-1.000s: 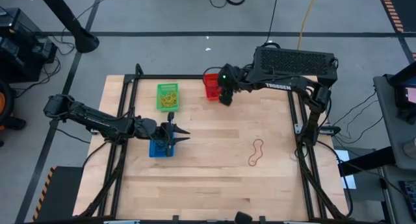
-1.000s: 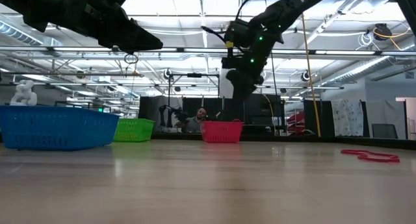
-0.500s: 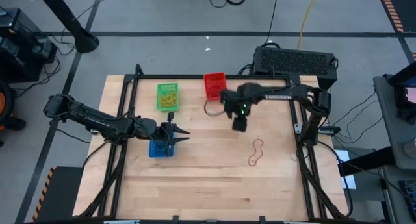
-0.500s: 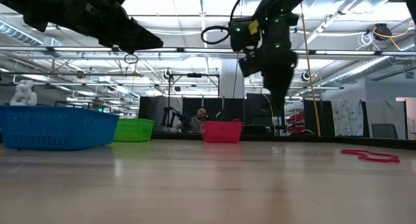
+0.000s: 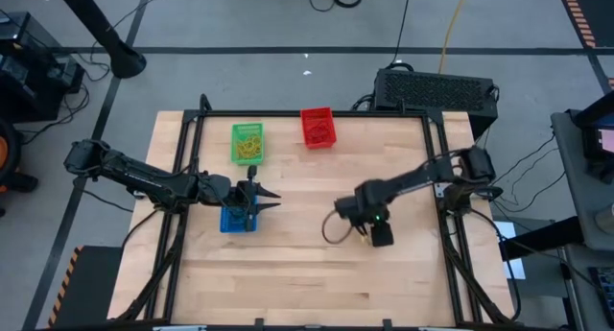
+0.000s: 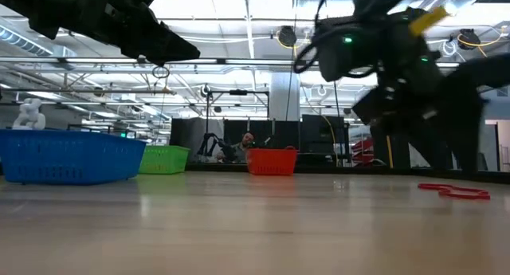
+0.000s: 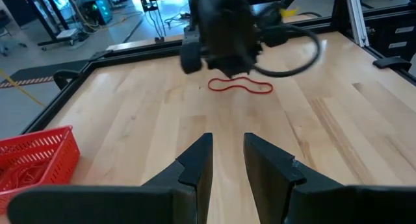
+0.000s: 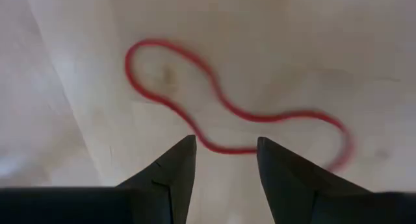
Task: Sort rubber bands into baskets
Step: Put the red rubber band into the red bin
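Inspection found the right gripper point(image 5: 381, 237) low over the wooden table point(image 5: 288, 273), fingers point(image 8: 170, 175) parted and empty, directly above a red rubber band point(image 8: 227, 107) lying flat on the boards. The left gripper point(image 5: 269, 199) hovered beside the blue basket point(image 5: 236, 221), fingers partly apart and holding nothing. The green basket point(image 5: 247, 143), with yellow bands inside, and the red basket point(image 5: 318, 127) stood well apart from the band, near the table's far edge.

red rubber band point(image 8: 234, 113) flat on table; green basket point(image 5: 247, 144), red basket point(image 5: 318, 127), blue basket point(image 6: 70, 156) apart
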